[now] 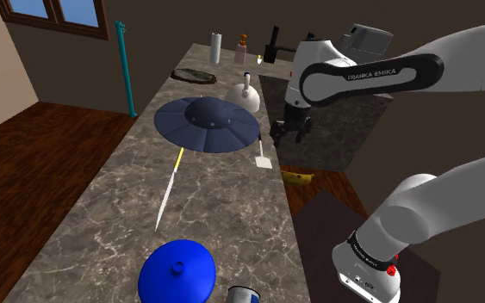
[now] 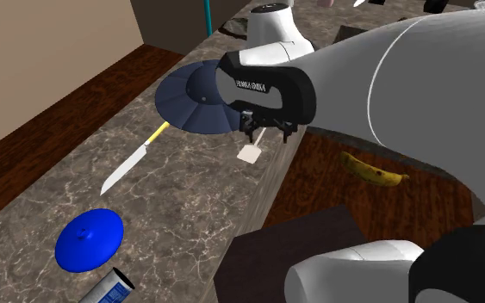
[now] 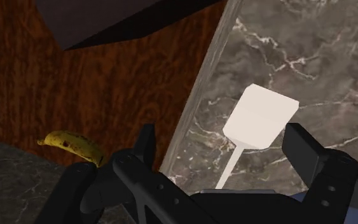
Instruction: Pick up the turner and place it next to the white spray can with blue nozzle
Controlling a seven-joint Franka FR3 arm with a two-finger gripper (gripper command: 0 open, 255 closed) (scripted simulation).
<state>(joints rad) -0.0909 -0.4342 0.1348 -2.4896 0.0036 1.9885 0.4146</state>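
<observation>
In wrist view, turner [image 3: 260, 118] inside parted pincer [image 3: 222, 141]; shoulder view: spray can [image 1: 244, 295].

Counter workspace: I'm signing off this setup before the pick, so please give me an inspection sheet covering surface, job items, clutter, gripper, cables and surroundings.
Surface: marbled grey counter, long and narrow.
Job's things: white turner lying flat near the counter's edge; white and blue spray can toward the opposite end, beside a blue lid.
Clutter: dark blue dish, yellow-handled knife, white kettle.
Grippers: gripper open over the turner, fingers astride its handle, not touching it.
Cables: nothing seen.
Surroundings: banana on the wooden floor; window; teal pole.
</observation>
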